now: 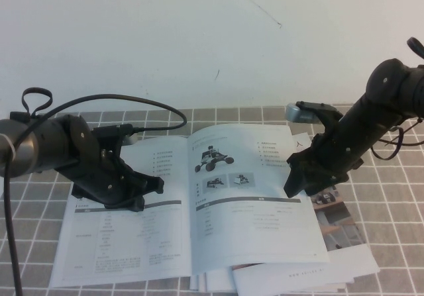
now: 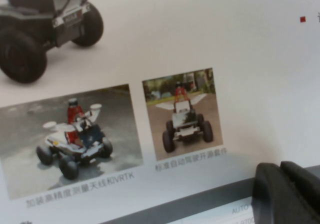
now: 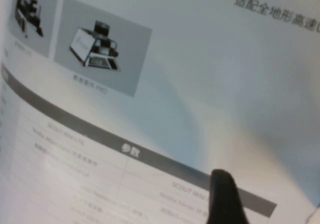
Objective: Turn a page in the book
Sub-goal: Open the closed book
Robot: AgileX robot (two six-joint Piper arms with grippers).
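The left gripper (image 1: 149, 187), a black claw on the dark left arm, is resting low over the left-hand leaf of the book (image 1: 126, 233), a thin large white booklet that is lying open on the grey tiled table (image 1: 391, 203). This claw is pressed together; in the left wrist view only the dark fingertips (image 2: 287, 194) are showing, at the grey bar of a printed table. Ahead of them two small photos of wheeled rovers (image 2: 182, 114) are appearing on the paper.

Just to the right of the left gripper the booklet's spine fold is running, and beyond it the page (image 1: 255, 200) is lying, a thin white sheet with a black rover photo, small thumbnails, a bullet list and a dark-barred table.

The right gripper (image 1: 298, 180), also black, is pressing down at the outer right edge of this page. Its claw is partly spread, not pinching the sheet; one dark fingertip (image 3: 225, 196) is touching the grey bar. Under and to the right of it loose white sheets (image 1: 311, 276) and a brochure with a room photo (image 1: 338, 220) are lying.
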